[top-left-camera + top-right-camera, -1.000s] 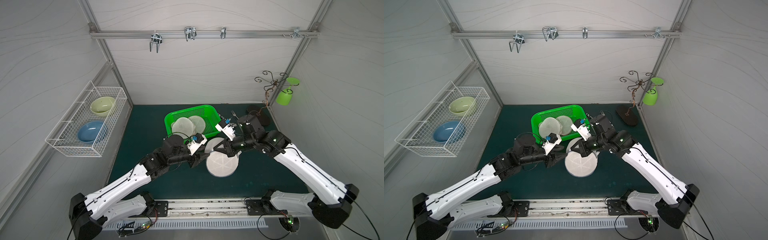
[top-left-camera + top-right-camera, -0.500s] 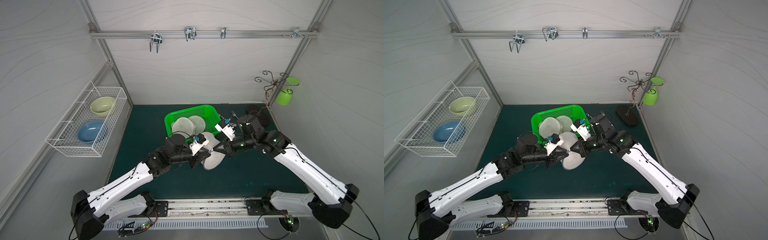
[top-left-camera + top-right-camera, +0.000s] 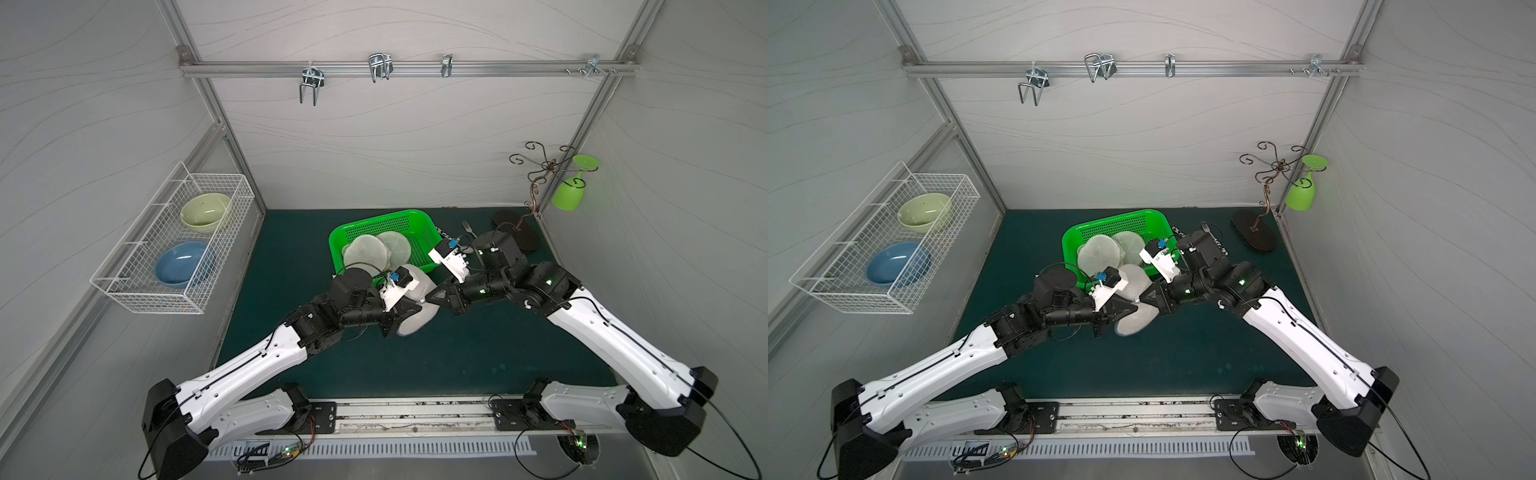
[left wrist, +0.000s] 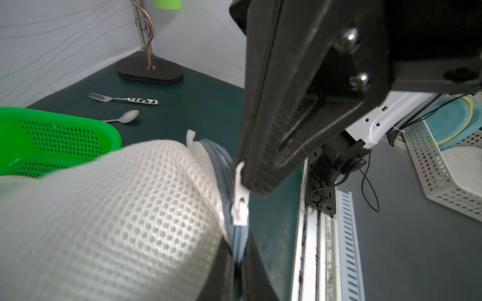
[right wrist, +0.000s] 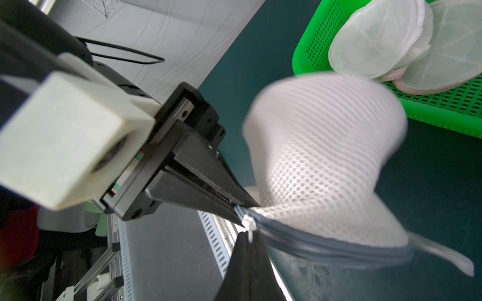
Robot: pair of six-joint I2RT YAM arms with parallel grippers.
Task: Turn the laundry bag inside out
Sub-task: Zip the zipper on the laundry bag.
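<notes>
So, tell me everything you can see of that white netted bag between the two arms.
The laundry bag is soft white honeycomb mesh, bunched and bulging, with a grey zipper along one edge and a white pull tab. The left end effector pinches the zipper tape; the right end effector grips the pull tab. It is held beside the green basket.

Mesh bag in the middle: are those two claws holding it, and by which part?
Yes. The left gripper pinches the laundry bag by its grey zipper edge; the right gripper pinches the white zipper pull.
</notes>
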